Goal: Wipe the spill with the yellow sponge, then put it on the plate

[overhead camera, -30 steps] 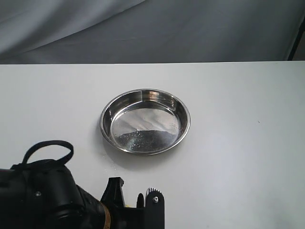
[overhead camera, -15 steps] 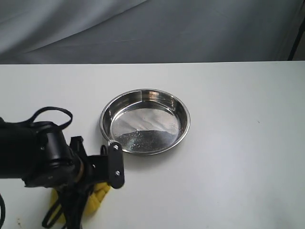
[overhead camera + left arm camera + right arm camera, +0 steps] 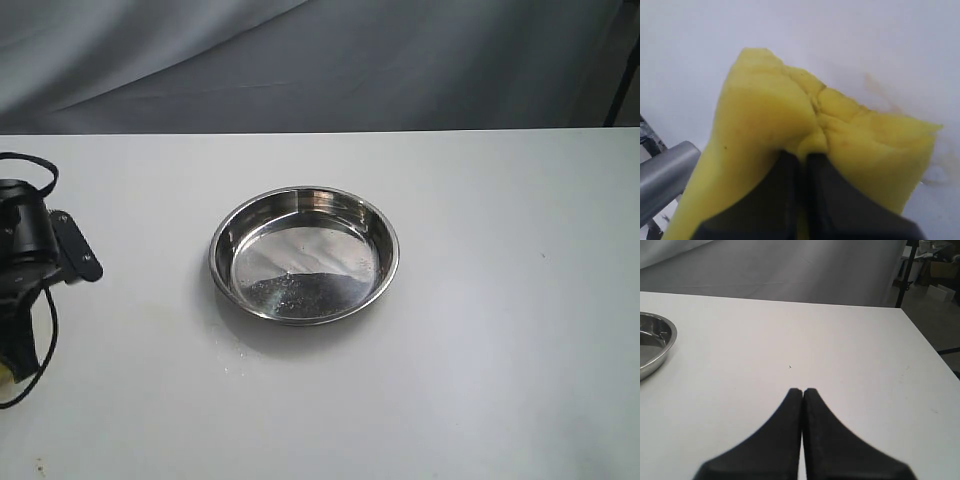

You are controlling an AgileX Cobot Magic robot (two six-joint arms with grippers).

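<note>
The yellow sponge [image 3: 790,115] fills the left wrist view, creased and squeezed where my left gripper [image 3: 804,155] is shut on it. It rests against the white table. Faint tan streaks of the spill [image 3: 881,93] show on the table just beyond the sponge's far edge. In the exterior view only the left arm's black wrist [image 3: 35,250] and a sliver of yellow sponge [image 3: 5,372] show at the far left edge. The steel plate [image 3: 228,232] sits empty at the table's middle. My right gripper [image 3: 803,390] is shut on nothing, above bare table, with the plate's rim [image 3: 669,342] off to its side.
A grey metal bar [image 3: 665,170] lies close beside the sponge. Small wet specks [image 3: 235,352] dot the table in front of the plate. A grey cloth backdrop [image 3: 400,60] hangs behind the table's far edge. The table's side edge [image 3: 920,340] runs near the right gripper.
The left arm has swept from the table's front middle to the far left edge, carrying the sponge with it. The plate has not moved.
</note>
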